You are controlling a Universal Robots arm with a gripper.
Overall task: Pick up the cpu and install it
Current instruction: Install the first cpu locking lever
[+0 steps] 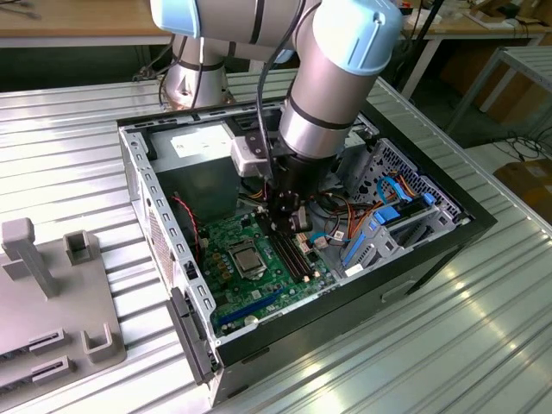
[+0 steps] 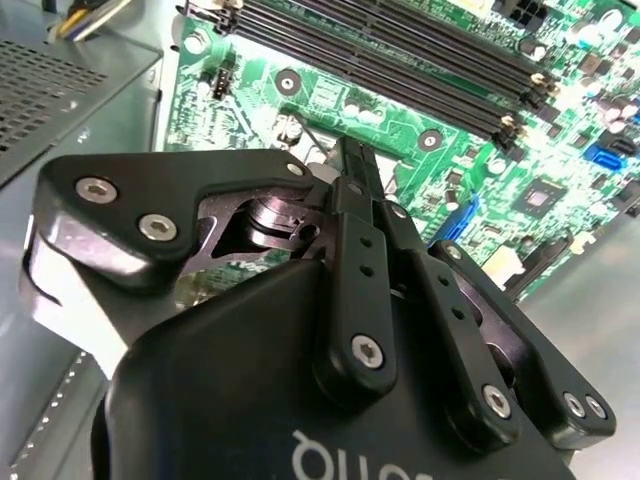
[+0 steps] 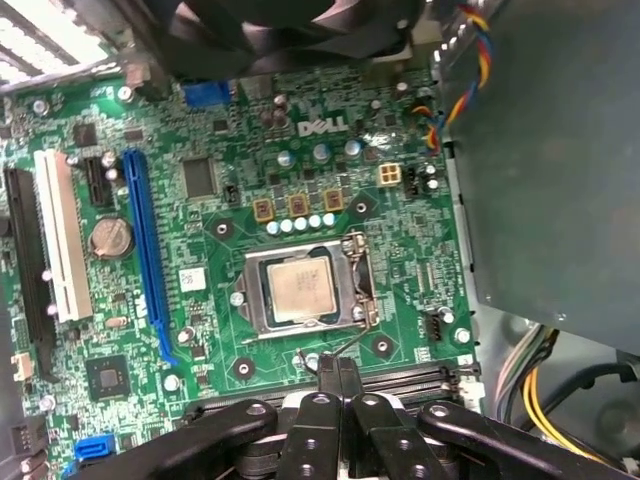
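Silvery-grey and square, the cpu point(image 3: 301, 285) lies flat inside the metal frame of the socket point(image 3: 255, 297) on the green motherboard point(image 3: 200, 230), as the first wrist view shows; in the exterior view it sits near the middle of the board inside the open computer case point(image 1: 164, 224). White lettering is printed on the board above the socket, beside a row of small round capacitors. The gripper point(image 3: 338, 372) hangs over the black memory slots point(image 3: 400, 380) just beside the socket, its two black fingers point(image 2: 352, 190) pressed together with nothing between them. A long blue slot point(image 3: 146, 250) and a white slot point(image 3: 60, 235) lie on the far side of the socket from a grey power supply point(image 3: 550, 170).
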